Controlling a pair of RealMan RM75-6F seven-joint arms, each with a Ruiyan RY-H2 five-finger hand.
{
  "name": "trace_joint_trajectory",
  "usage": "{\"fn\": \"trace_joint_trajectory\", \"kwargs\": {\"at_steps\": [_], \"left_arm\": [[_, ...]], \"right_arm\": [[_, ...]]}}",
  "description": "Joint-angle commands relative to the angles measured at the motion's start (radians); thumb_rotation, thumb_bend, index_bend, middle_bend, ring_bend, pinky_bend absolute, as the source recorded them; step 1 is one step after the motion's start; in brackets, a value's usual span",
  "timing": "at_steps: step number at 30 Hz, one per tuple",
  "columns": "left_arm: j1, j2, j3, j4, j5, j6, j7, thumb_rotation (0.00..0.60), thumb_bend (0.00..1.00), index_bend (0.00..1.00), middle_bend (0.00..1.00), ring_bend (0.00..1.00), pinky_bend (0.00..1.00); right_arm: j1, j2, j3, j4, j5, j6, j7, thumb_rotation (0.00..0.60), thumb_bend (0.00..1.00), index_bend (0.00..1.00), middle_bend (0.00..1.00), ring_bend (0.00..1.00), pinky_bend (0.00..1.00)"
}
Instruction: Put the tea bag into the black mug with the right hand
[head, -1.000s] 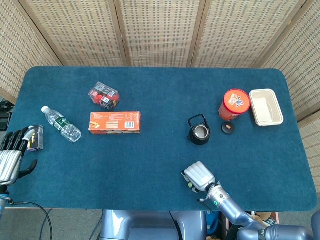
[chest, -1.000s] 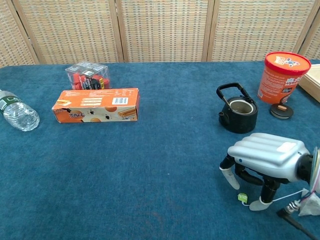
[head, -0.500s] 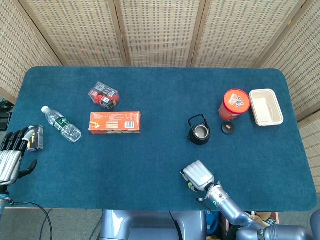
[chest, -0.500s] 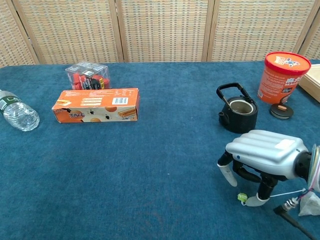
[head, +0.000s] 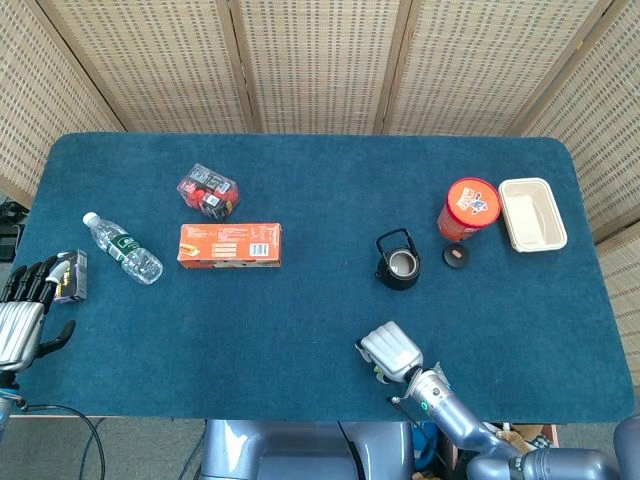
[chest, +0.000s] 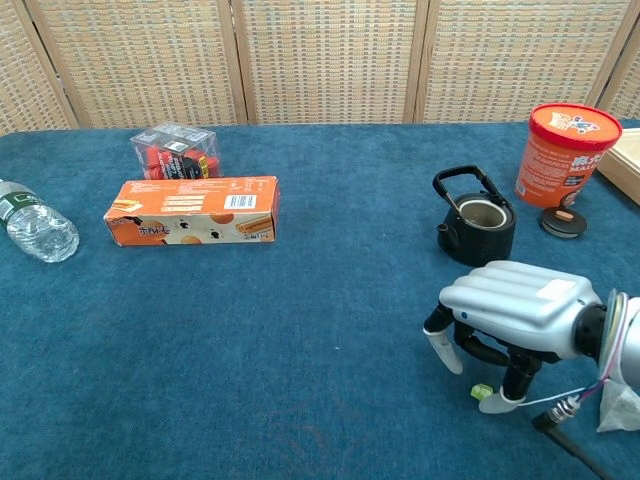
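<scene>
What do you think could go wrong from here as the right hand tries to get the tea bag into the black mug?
The tea bag's small green tag lies on the cloth beside a fingertip of the right hand, not clearly pinched, so a grasp may miss or nudge it away. The thin string trails toward the wrist and could snag. The black mug has a narrow mouth under an upright handle, so the bag might catch there.

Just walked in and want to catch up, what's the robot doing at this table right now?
The right hand is arched over a small green tea bag tag near the table's front edge, a fingertip touching it, not visibly gripping. The black mug stands farther back on the table, nothing added. The left hand rests idle at the far left edge.
</scene>
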Motion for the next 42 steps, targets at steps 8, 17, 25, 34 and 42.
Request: {"fn": "trace_joint_trajectory", "kwargs": {"at_steps": [8, 17, 25, 34, 42], "left_arm": [[0.001, -0.002, 0.001, 0.005, -0.001, -0.003, -0.005, 0.600, 0.38, 0.00, 0.00, 0.00, 0.00], [-0.001, -0.002, 0.001, 0.004, 0.000, -0.004, -0.003, 0.600, 0.38, 0.00, 0.00, 0.00, 0.00], [-0.002, -0.001, 0.001, -0.001, -0.001, -0.007, 0.002, 0.600, 0.38, 0.00, 0.00, 0.00, 0.00], [-0.004, -0.001, 0.001, -0.002, -0.002, -0.011, 0.005, 0.600, 0.38, 0.00, 0.00, 0.00, 0.00], [-0.006, -0.002, 0.001, -0.001, -0.003, -0.013, 0.005, 0.600, 0.38, 0.00, 0.00, 0.00, 0.00]], "right_arm": [[0.005, -0.008, 0.001, 0.014, 0.022, 0.002, -0.005, 0.600, 0.31, 0.61, 0.90, 0.95, 0.98], [0.003, -0.004, -0.006, 0.022, 0.031, 0.004, -0.002, 0.600, 0.33, 0.61, 0.90, 0.95, 0.98], [0.000, 0.002, -0.015, 0.027, 0.034, 0.007, 0.003, 0.600, 0.35, 0.61, 0.90, 0.95, 0.98], [-0.001, 0.000, -0.018, 0.035, 0.038, 0.008, 0.011, 0.600, 0.39, 0.61, 0.90, 0.95, 0.98], [-0.002, -0.001, -0.018, 0.042, 0.040, 0.010, 0.016, 0.600, 0.41, 0.61, 0.90, 0.95, 0.98]]}}
